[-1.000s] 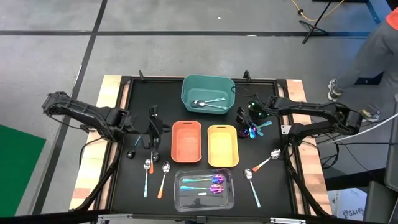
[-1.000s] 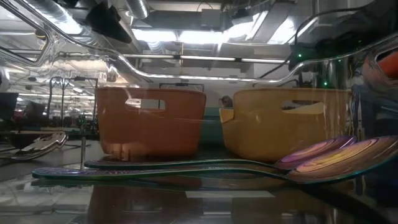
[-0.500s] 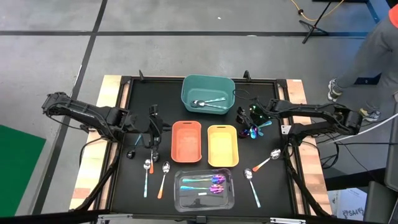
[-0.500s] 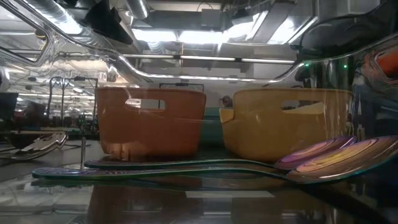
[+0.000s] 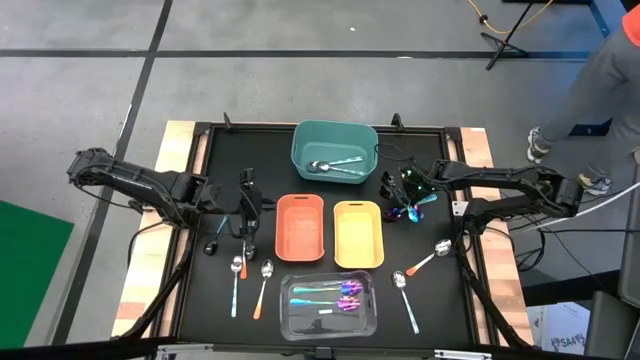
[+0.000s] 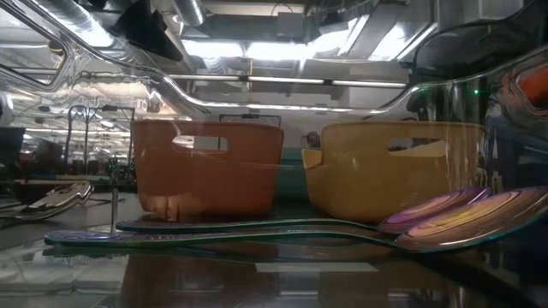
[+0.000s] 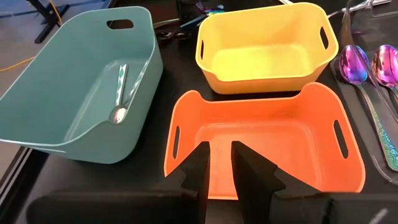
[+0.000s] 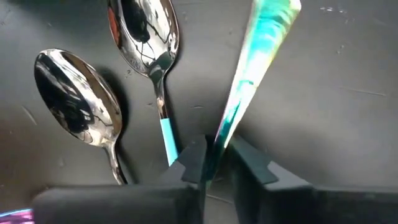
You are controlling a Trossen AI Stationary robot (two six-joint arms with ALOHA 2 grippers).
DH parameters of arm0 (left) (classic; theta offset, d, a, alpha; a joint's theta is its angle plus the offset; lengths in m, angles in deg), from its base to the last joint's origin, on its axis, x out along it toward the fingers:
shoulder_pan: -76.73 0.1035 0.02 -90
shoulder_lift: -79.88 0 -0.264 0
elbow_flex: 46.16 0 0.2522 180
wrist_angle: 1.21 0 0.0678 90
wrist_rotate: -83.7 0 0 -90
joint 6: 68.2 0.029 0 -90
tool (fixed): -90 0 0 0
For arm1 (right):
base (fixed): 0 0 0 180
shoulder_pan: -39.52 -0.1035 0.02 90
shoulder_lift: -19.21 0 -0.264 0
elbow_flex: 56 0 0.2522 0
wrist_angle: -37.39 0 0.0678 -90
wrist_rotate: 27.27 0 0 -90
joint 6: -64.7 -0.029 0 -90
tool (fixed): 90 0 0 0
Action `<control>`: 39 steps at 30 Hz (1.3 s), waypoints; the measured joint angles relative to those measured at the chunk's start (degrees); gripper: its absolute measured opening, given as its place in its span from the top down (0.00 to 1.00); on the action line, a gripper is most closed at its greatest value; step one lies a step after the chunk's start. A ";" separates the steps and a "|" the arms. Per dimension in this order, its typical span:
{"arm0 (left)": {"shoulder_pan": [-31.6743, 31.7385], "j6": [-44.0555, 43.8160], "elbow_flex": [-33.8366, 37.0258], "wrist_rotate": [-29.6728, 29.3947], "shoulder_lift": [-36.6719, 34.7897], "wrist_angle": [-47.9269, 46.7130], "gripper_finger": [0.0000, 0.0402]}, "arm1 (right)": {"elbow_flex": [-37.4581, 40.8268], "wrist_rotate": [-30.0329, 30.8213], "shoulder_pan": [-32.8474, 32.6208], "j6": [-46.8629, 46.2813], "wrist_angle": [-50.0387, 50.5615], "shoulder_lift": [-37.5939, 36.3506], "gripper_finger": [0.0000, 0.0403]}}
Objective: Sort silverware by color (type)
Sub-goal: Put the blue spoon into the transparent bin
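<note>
- The sorting is partly done, as I judge it: the silverware is split between bins and the worktop (image 5: 210, 300).
- The teal bin (image 5: 300, 160) at the far middle holds a couple of silver spoons with teal handles (image 7: 119, 93).
- The clear bin (image 5: 290, 322) at the near edge holds the iridescent purple-teal spoons (image 5: 345, 296).
- The orange bin (image 5: 300, 228) and the yellow bin (image 5: 358, 232) between them look empty.
- Loose pieces remain: two spoons, one teal-handled (image 5: 236, 282) and one orange-handled (image 5: 263, 285), near the left front; two more spoons (image 5: 425, 258) at the right front; a small cluster just right of the yellow bin.
- The right claw (image 8: 214, 163) sits over that cluster and pinches a slim iridescent teal handle (image 8: 256, 59) between its fingers; two shiny silver spoons (image 8: 74, 112) lie beside it, one with a teal handle.
- The left claw (image 7: 221, 165), narrowly closed on nothing visible, waits left of the orange bin.
</note>
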 joint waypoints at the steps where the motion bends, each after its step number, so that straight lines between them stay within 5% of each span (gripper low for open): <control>1: 0.00 0.00 0.00 0.00 0.00 -0.01 0.85 | 0.00 0.32 0.00 0.01 0.00 0.00 0.93; 19: 0.00 0.00 0.00 -0.02 0.01 -0.03 0.85 | -5.50 2.04 0.00 2.40 6.11 0.15 0.99; 39: 0.00 -0.02 -0.02 -0.02 0.02 -0.03 0.85 | -35.64 6.26 -0.07 12.68 36.49 0.07 1.00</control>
